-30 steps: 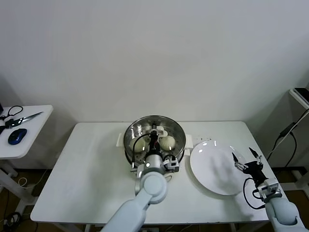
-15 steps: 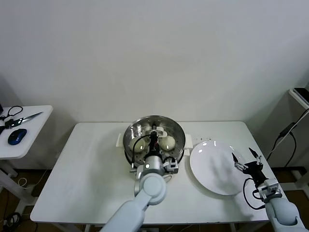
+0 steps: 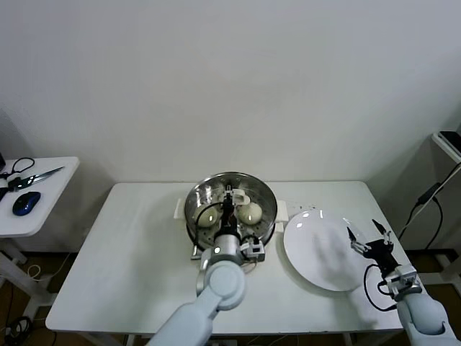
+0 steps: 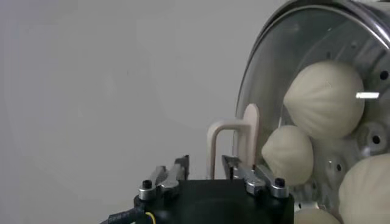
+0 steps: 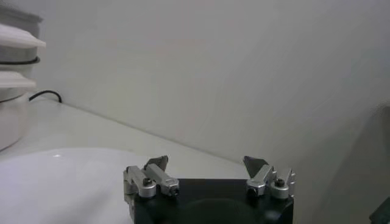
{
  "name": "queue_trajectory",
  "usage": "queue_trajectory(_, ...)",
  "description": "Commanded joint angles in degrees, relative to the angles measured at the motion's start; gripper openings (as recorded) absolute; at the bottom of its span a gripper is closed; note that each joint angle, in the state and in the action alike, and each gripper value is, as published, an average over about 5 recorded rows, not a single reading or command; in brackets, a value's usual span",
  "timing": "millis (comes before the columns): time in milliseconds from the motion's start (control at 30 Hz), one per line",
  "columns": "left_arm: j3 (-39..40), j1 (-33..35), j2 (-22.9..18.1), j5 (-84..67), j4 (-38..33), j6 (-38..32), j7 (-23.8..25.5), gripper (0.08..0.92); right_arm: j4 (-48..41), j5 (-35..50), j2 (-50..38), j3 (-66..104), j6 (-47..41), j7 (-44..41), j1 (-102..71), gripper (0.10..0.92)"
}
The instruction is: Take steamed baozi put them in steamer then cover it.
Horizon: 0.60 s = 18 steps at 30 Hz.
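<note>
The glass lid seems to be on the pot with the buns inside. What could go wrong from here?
1. The left end effector is open but sits very close to the cover's handle. If it backs off crookedly, a finger could catch the handle and drag the cover off the steamer and its baozi.
2. The right end effector hangs open at the white plate's edge. A low move could knock the plate.
</note>
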Motion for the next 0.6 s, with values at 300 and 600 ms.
queue_trajectory(300, -1.4, 7.1, 7.6, -4.6, -19.5, 2.7, 3.1, 0.707, 2.2, 0.4, 0.2, -0.5, -6.2, 0.8, 0.9, 0.823)
queue_trajectory(600, -7.9, 15.8, 13.8, -13.0, -27.2, 0.0, -2.2, 0.822, 2.9, 0.2, 0.6, -0.9, -7.3, 1.0, 1.3, 0.823)
